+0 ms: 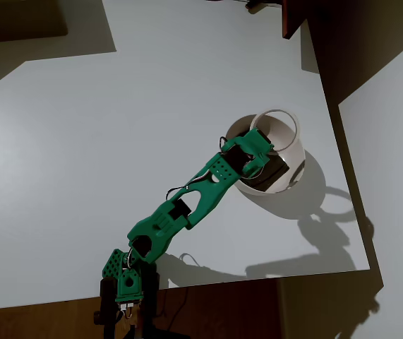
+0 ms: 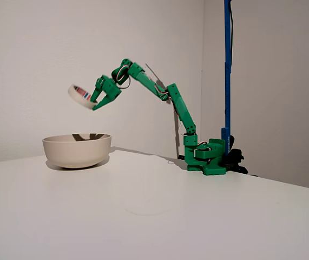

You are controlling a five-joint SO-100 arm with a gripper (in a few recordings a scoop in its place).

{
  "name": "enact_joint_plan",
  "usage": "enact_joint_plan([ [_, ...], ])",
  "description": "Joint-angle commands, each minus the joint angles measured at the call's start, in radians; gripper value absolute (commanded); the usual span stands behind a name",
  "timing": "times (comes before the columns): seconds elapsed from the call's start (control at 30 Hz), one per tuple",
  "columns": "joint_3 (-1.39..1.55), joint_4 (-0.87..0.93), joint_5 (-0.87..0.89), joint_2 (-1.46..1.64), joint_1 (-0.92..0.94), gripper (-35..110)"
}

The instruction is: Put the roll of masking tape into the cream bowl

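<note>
The cream bowl looks smooth and matt, the arm green plastic, the table matt white.

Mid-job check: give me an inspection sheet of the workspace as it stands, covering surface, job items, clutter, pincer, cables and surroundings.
Surface: white table, bare and evenly lit, with hard shadows beside the bowl.
Job's things: roll of masking tape held tilted in the air above the cream bowl; a dark pad lies inside the bowl.
Clutter: nothing seen.
Pincer: green pincer shut on the tape's rim, high over the bowl.
Cables: thin wires along the arm; a cable loop's shadow lies on the table near the base.
Surroundings: plain pale wall; blue upright pole behind the arm's base.
</note>
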Motion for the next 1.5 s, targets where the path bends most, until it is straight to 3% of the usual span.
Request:
enact_joint_plan([
  [0.0,-0.11,-0.041,0.002,-0.066,0.014,-8],
  [0.4,-0.169,-0.086,0.025,-0.299,0.061,-8],
  [0.53,-0.175,-0.066,0.066,-0.255,0.061,11],
  [0.77,-0.179,-0.04,0.156,-0.11,0.046,14],
  [0.87,-0.179,0.0,0.178,-0.046,0.029,10],
  [0.93,-0.179,0.034,0.187,-0.002,0.014,-1],
  [0.97,-0.179,0.052,0.192,0.02,0.003,-8],
  [1.2,-0.179,0.233,0.179,0.152,-0.135,-8],
  [1.47,-0.175,0.474,0.146,0.307,-0.445,-8],
])
